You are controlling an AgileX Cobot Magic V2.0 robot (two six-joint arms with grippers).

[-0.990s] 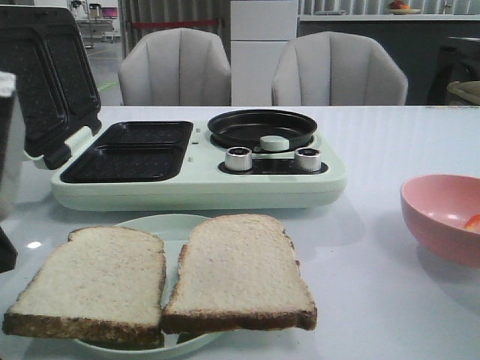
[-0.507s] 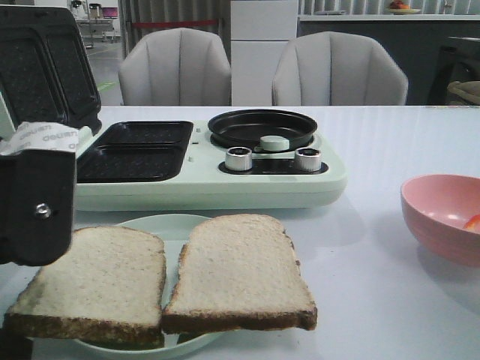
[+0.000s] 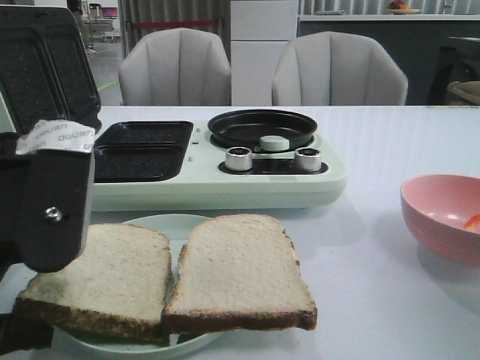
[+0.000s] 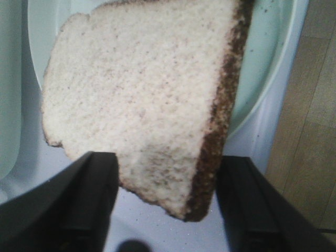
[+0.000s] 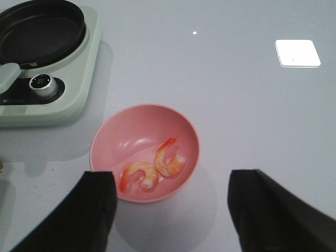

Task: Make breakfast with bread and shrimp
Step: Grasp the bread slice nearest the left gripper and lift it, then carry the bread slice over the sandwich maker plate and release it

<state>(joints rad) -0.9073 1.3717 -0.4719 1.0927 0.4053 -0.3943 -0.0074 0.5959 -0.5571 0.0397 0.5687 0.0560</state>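
The left gripper (image 4: 165, 210) has its fingers (image 4: 79, 205) closed on either side of the near corner of the left bread slice (image 3: 101, 281), gripping that slice. Both slices lie on a pale plate (image 3: 150, 223) in front of the open cooker (image 3: 202, 172). The right gripper (image 5: 170, 210), wide open and empty, hangs above the pink bowl (image 5: 105, 144) holding two shrimp (image 5: 155, 170).

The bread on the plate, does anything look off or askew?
Both slices overhang the pale green plate, too large to lie inside it. The left pincer straddles the left slice's corner. Nothing is spilled.
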